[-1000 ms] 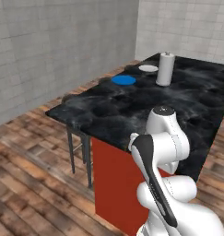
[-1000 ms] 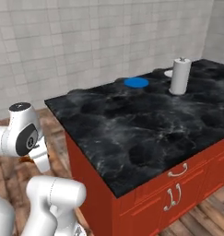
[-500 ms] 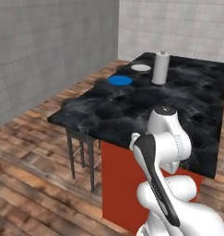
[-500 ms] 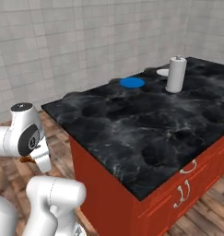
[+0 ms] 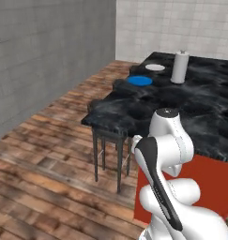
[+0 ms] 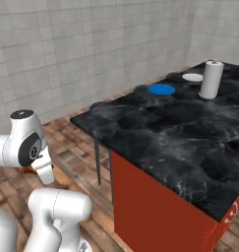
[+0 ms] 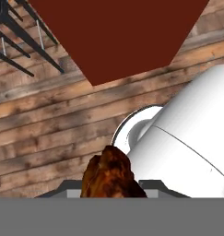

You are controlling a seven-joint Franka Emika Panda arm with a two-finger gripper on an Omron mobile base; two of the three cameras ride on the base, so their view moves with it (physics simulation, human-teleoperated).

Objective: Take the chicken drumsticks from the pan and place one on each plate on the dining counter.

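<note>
In the hand view my gripper (image 7: pixel 111 186) is shut on one orange-brown chicken drumstick (image 7: pixel 111 173), which rises between its fingers and hides their tips. It hangs low above the wooden floor, beside the dining counter's red side panel (image 7: pixel 118 32). The dining counter (image 5: pixel 190 108) (image 6: pixel 170 128) has a black marble top. Near its far end lie the blue plate (image 5: pixel 140 80) (image 6: pixel 162 89) and, just beyond it, the white plate (image 5: pixel 155 67) (image 6: pixel 192 77). Both plates are bare. The pan is out of view.
A white paper-towel roll (image 5: pixel 179 67) (image 6: pixel 211 79) stands upright on the counter next to the plates. A dark metal stool (image 5: pixel 108 140) (image 7: pixel 21 37) is tucked under the counter's near corner. Wooden floor lies to the left, up to the grey walls.
The whole picture has shifted in both base views, so the base has driven and the counter corner sits closer. The drumstick stays in the gripper.
</note>
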